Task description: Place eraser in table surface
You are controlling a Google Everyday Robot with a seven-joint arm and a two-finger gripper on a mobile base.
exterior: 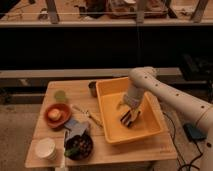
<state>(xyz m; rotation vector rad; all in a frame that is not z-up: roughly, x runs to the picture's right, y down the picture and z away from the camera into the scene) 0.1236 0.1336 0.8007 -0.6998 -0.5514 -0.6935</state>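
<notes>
The eraser [128,117], a small dark block with pale stripes, lies inside the big yellow bin [110,97] near its middle. My gripper [128,107] reaches down into the bin from the right and sits right over the eraser, still some centimetres above its top. The table surface [130,152] is a light tan slatted top that carries the bin and the other things.
Left of the bin are an orange plate with food [57,114], a green disc [60,95], a grey-blue cloth [75,127], a dark bowl [79,146], a white cup [45,148], a utensil [88,115] and a dark cup [93,88]. A dark object [192,132] lies on the floor at right.
</notes>
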